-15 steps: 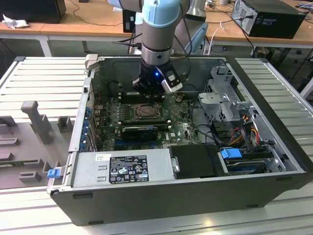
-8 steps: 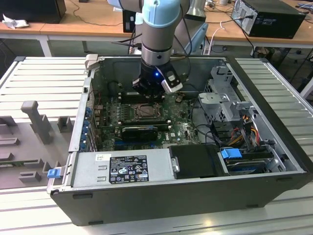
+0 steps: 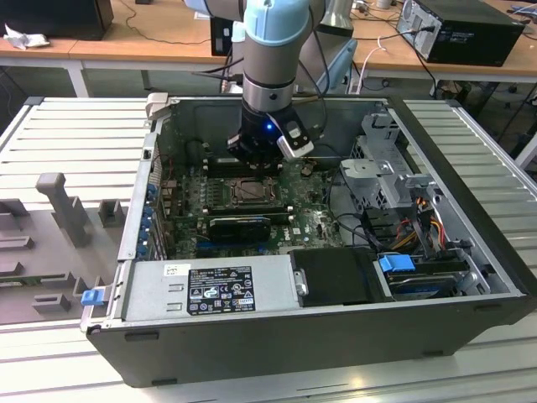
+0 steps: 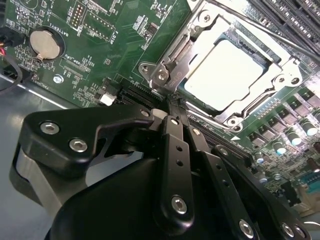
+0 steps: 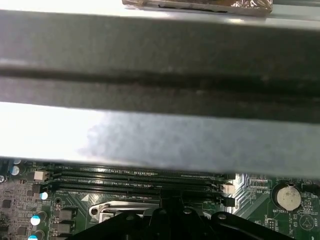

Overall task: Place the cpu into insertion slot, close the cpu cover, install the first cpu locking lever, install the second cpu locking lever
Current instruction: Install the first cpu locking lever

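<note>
The cpu (image 4: 227,75) lies flat in the insertion slot (image 3: 249,192), its pale metal face showing through the window of the cpu cover (image 4: 172,57). The cover is folded down over it. In the exterior view my gripper (image 3: 254,161) hangs inside the open computer case, just behind the socket. In the second wrist view the gripper (image 4: 173,103) has its two black fingers pressed together at the socket's edge, beside a corner screw (image 4: 161,75). No locking lever sits between the tips.
A coin battery (image 4: 45,43) sits on the green board away from the socket. Long black memory slots (image 5: 135,180) run beside it, under the grey case wall (image 5: 150,125). The power supply (image 3: 210,285) and drive cage (image 3: 394,168) crowd the case.
</note>
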